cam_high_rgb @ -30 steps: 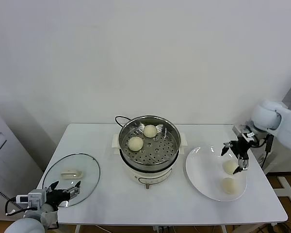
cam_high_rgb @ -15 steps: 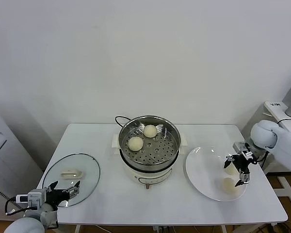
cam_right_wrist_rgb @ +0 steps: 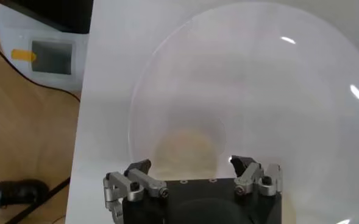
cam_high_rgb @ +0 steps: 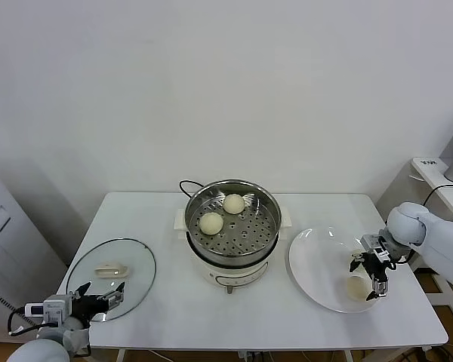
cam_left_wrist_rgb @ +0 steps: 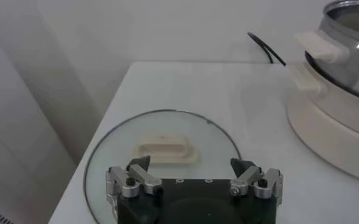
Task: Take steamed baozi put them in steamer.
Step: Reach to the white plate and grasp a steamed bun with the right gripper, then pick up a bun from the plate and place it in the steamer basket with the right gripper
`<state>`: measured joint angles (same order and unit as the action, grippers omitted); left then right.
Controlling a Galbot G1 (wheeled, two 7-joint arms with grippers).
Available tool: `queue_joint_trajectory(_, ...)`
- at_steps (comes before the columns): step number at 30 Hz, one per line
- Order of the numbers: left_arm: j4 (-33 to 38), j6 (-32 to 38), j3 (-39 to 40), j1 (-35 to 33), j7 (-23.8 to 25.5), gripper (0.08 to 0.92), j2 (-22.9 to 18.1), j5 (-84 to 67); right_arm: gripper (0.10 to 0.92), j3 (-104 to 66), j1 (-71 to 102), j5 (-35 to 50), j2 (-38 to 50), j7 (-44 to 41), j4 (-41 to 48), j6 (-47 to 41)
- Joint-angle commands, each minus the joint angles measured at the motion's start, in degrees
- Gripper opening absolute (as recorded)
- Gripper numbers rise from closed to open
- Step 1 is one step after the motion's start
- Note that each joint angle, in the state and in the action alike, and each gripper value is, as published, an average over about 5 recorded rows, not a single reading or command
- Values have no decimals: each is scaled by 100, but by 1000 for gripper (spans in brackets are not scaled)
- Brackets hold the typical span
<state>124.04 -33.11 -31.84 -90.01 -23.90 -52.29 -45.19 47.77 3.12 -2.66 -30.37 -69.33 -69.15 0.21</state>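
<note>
Right gripper (cam_high_rgb: 368, 273), fingers spread, straddles a baozi (cam_high_rgb: 357, 287) on the plate (cam_high_rgb: 311, 264), at steamer's (cam_high_rgb: 233, 226) 4 o'clock; bun round, axisless. Left gripper (cam_high_rgb: 100, 297) spread, idle over the lid (cam_high_rgb: 112, 268).

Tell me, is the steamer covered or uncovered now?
Uncovered: the glass lid lies flat on the table, and the steamer shows two baozi inside.

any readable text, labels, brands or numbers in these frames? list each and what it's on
None can be read.
Small display panel with a yellow tag on the white device on the floor beside the table: too blurred to read.
Steamer, glass lid, white plate, baozi, left gripper and right gripper: no markings visible.
</note>
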Motion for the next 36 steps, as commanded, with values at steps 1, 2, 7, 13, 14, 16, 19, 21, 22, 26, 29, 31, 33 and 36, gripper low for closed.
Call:
queue_joint_trajectory(1,4,-5,9,-5,-5,823,-4,27,762,-276,309,-150,-35,73,53,-11)
queue_joint_trajectory(2,5,-5,9,-4,-7,823,-5,29,750,-288,317,-145,-46,92,59,-24)
queue_joint_trajectory(7,16,-5,7,-1,-15,823,-21,34,683,-301,311,-119,-75,89,81,-73)
queue_joint_trajectory(13,15,-3,2,-7,-27,823,-38,38,549,-271,229,-96,-63,-49,72,-74)
queue_joint_trajectory(14,20,-4,1,-6,-34,823,-42,39,537,-256,189,-87,-55,-77,61,-72)
queue_joint_trajectory(16,33,-8,2,-1,-47,823,-55,43,512,-217,79,-47,-32,-109,32,-65)
queue_joint_trajectory(19,51,-16,3,0,-61,823,-76,53,489,-27,-303,104,38,-164,-47,-54)
queue_joint_trajectory(21,49,-19,5,-1,-64,823,-84,66,485,230,-727,252,100,-216,-117,-27)
queue_joint_trajectory(22,44,-20,6,-2,-65,823,-86,74,484,384,-990,353,120,-247,-152,-4)
queue_joint_trajectory(26,23,-14,14,-7,-57,823,-82,87,484,1126,-2357,892,53,-351,-297,145)
queue_joint_trajectory(29,11,5,9,-25,-40,823,-57,84,484,1541,-3228,1256,-247,-404,-284,465)
queue_joint_trajectory(31,10,16,4,-38,-30,823,-43,82,484,1640,-3555,1435,-538,-421,-197,701)
queue_joint_trajectory(33,15,19,4,-44,-25,823,-37,80,484,1685,-3792,1584,-878,-414,-105,910)
queue_joint_trajectory(36,10,18,8,-40,-24,823,-28,79,484,1707,-4044,1770,-1399,-375,9,1252)
